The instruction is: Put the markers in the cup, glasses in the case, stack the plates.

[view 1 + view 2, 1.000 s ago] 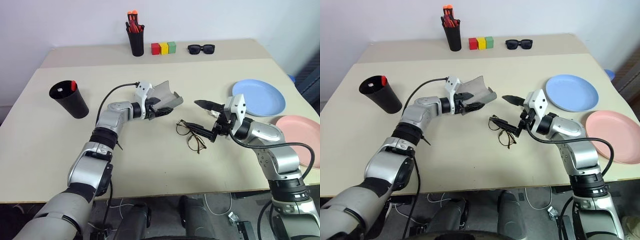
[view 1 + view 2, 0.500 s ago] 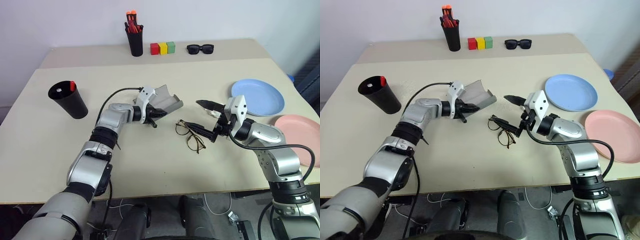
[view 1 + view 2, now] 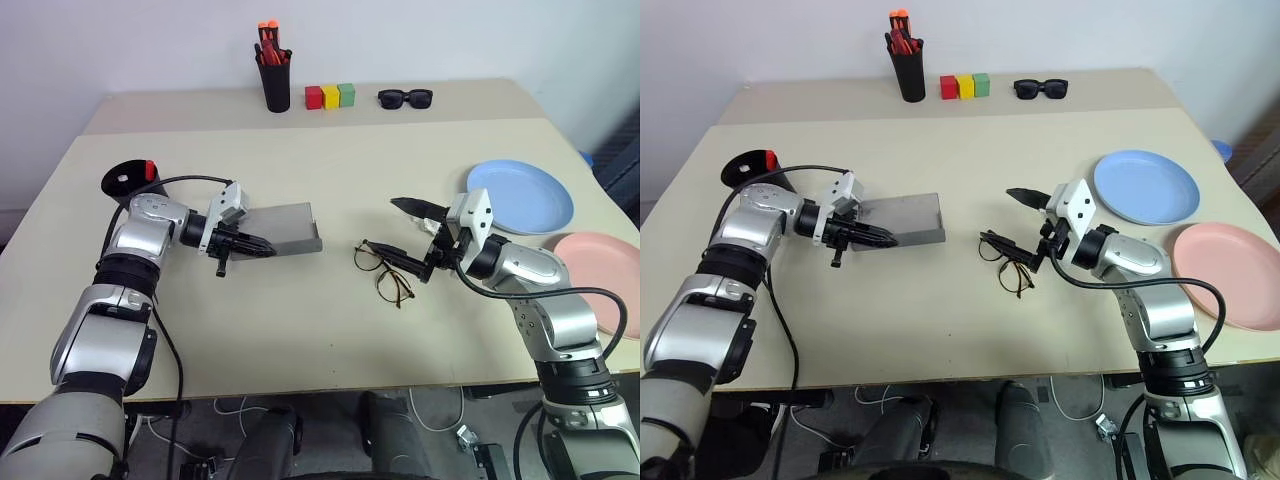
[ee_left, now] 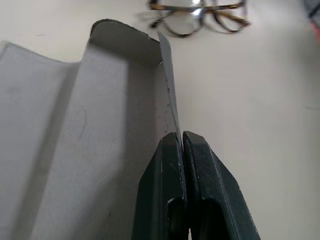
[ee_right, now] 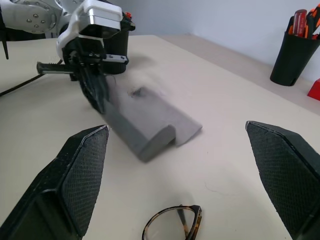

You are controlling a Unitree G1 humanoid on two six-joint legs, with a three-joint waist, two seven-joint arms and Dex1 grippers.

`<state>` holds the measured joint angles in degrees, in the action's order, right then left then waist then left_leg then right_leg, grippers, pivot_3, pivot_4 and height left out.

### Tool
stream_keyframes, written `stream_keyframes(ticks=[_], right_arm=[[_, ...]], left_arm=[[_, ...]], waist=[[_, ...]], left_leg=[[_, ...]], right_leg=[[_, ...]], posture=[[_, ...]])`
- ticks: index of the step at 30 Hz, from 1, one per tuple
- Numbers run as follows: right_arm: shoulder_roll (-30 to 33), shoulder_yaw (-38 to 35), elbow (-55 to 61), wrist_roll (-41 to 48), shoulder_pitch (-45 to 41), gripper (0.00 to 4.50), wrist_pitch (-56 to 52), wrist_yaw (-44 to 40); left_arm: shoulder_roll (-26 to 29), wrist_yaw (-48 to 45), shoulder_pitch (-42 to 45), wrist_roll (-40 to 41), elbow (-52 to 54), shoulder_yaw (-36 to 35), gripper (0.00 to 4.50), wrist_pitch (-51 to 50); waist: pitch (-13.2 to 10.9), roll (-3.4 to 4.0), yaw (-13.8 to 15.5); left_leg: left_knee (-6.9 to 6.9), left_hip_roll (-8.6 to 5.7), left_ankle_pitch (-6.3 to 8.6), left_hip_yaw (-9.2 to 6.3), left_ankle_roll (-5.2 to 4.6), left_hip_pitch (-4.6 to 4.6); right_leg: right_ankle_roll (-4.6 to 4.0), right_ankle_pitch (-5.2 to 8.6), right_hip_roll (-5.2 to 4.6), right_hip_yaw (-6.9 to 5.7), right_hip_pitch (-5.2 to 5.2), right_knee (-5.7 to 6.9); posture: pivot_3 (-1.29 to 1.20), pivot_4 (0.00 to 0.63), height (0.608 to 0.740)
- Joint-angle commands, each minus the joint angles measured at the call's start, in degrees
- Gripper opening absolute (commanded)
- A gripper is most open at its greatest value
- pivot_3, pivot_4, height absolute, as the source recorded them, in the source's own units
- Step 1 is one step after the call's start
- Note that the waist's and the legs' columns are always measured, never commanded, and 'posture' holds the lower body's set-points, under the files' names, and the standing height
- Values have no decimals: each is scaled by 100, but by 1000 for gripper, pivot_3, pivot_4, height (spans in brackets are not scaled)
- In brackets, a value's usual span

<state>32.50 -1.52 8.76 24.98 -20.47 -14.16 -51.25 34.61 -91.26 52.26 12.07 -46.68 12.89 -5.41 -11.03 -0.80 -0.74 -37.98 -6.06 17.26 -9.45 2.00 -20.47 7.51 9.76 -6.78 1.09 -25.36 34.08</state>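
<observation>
The left tool [image 3: 248, 246] is pinched tight on a thin wall of the case [image 3: 283, 229], a grey oblong shell with a felt-like fabric skin that lies open on the smooth beige tabletop [image 3: 300, 330]. In the left wrist view its two matte black fingers [image 4: 165, 200] press flat together on that thin edge, with the pale grey lining spread beside them.

The right tool [image 3: 412, 235] hangs with its jaws spread wide and nothing between them; its finger pads [image 5: 82, 175] are black and finely cross-hatched. Just beside and below it lie the glasses [image 3: 385, 270], thin dark wire frames with clear roundish lenses, resting on the tabletop apart from the case.

The cup [image 3: 127, 181], matte black and tapered, stands at the robot's left behind the left forearm, with a red-capped marker [image 3: 149, 169] poking up inside it. At the right edge, the round, shallow light blue plate [image 3: 520, 196] and the salmon pink plate [image 3: 605, 265] lie side by side, not stacked.
</observation>
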Motion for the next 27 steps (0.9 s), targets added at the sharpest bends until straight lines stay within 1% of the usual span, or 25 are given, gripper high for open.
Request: stream_keyframes(ticks=[1, 6, 9, 12, 14, 16, 19, 20, 23, 24, 27], right_arm=[[11, -95, 98, 30, -115, 4500, 86, -32], [21, -97, 43, 48, -191, 4500, -29, -21], [34, -93, 36, 26, -213, 4500, -99, 9], [28, -92, 30, -5, -230, 4500, -116, 33], [39, -68, 36, -40, -234, 4500, -131, 38], [84, -22, 57, -123, -235, 4500, -229, 83], [166, 24, 202, -149, -317, 4500, -847, 324], [176, 5, 280, -88, -358, 4500, -1102, 420], [311, 62, 529, -135, -402, 4500, -1603, 570], [402, 70, 739, -142, -405, 4500, -1894, 681], [788, 152, 1350, 85, -537, 4500, -3260, 908]], left_arm=[[282, -124, -140, 585, 389, 278, 50, 489], [504, -124, -241, 887, 545, 767, 50, 603], [481, -124, -199, 859, 466, 830, 50, 565], [433, -124, -167, 871, 424, 832, 826, 568], [402, -124, -206, 920, 487, 803, 1720, 612], [414, -124, -250, 959, 592, 756, 2724, 624], [505, -124, -305, 1147, 918, 460, 4153, 174], [541, -124, -343, 1239, 1072, 311, 4424, -44], [593, -87, -543, 1398, 1565, -113, 4424, -483], [635, 94, -722, 1548, 1885, -364, 4424, -645], [836, 552, -1321, 2029, 2880, -1026, 4424, -1427]], waist=[[0, 0, -24], [0, 0, -13], [0, 1, -4], [0, 1, 0], [0, 0, -1], [0, 0, -3], [0, 0, -3], [-1, 1, -10], [-2, 3, -27], [-2, 3, -29], [-3, 6, -36]], left_leg=[[0, 1, 0, 0, 0, 0], [1, 1, 1, 1, -2, 0], [0, 1, 2, 2, -3, 1], [-1, 0, 2, 2, -3, 0], [-1, 0, 2, 2, -3, 0], [-1, 0, 2, 2, -3, 1], [-1, 0, 2, 2, -3, 0], [-1, 0, 2, 2, -3, 0], [0, 1, 2, 2, -4, 0], [0, 2, 2, 1, -4, 0], [2, 8, 6, 0, -10, 0]], right_leg=[[0, 0, 0, 0, -1, 1], [0, 0, 0, 1, -3, 2], [0, 0, 0, 1, -2, 2], [0, 0, 0, 1, -1, 2], [0, 0, 1, 1, -1, 2], [0, 0, 1, 1, -1, 2], [0, 0, 1, 1, -2, 3], [0, 0, 1, 1, -2, 3], [-1, 0, 1, 2, -6, 5], [-1, 1, 1, 2, -7, 5], [-1, 1, 0, 7, -10, 5]], posture=[[0, 150, 740], [0, 150, 740], [0, 150, 740], [0, 150, 740], [0, 150, 740], [0, 150, 740], [0, 150, 740], [0, 150, 740], [0, 150, 740], [0, 150, 740], [0, 150, 740]])
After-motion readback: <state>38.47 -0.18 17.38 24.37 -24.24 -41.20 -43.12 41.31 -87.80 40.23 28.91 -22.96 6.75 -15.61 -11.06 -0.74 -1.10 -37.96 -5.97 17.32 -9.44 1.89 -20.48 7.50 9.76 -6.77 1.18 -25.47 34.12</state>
